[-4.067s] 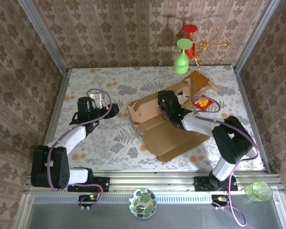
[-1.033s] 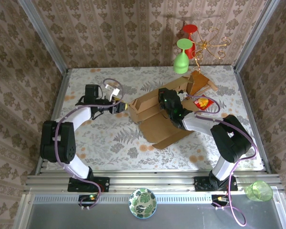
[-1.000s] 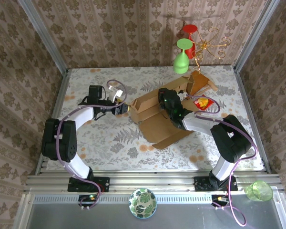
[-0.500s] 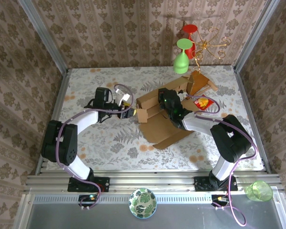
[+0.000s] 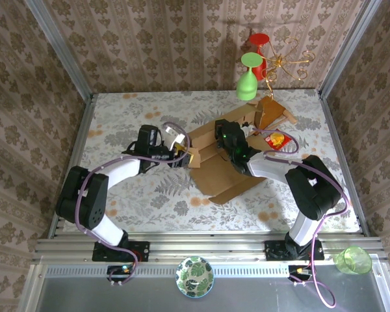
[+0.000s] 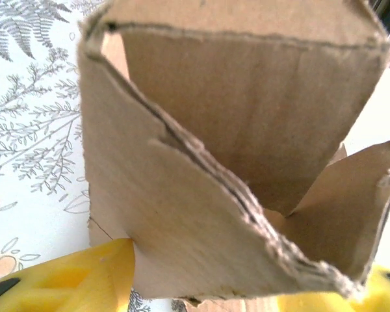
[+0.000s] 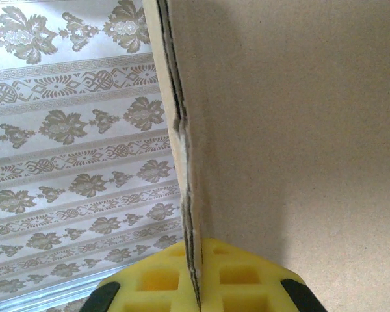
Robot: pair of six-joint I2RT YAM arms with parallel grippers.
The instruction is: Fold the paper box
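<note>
The paper box [image 5: 224, 175], light-brown corrugated cardboard, lies half folded right of the table's middle, its flat panel toward the near edge. My left gripper [image 5: 182, 155] is at its left end. In the left wrist view the jaws of the left gripper [image 6: 247, 276] stand apart, and a raised end flap of the paper box [image 6: 214, 130] sits between the yellow fingers [image 6: 84, 279]. My right gripper [image 5: 229, 140] is on the box's far wall. In the right wrist view the right gripper [image 7: 196, 286] is shut on the upright edge of the paper box [image 7: 299, 130].
Behind the box are a wooden board with a handle [image 5: 273, 110] and a red-and-yellow packet [image 5: 275, 140]. At the back stand a green glass [image 5: 247, 81], a red object [image 5: 259, 47] and a gold wire stand [image 5: 287, 62]. On the near rail sit a plate [image 5: 195, 276] and a green cup [image 5: 353, 260].
My left gripper has travelled right across the table to the box's left end. That end has been pushed in and its flap raised. The right gripper has kept its hold.
</note>
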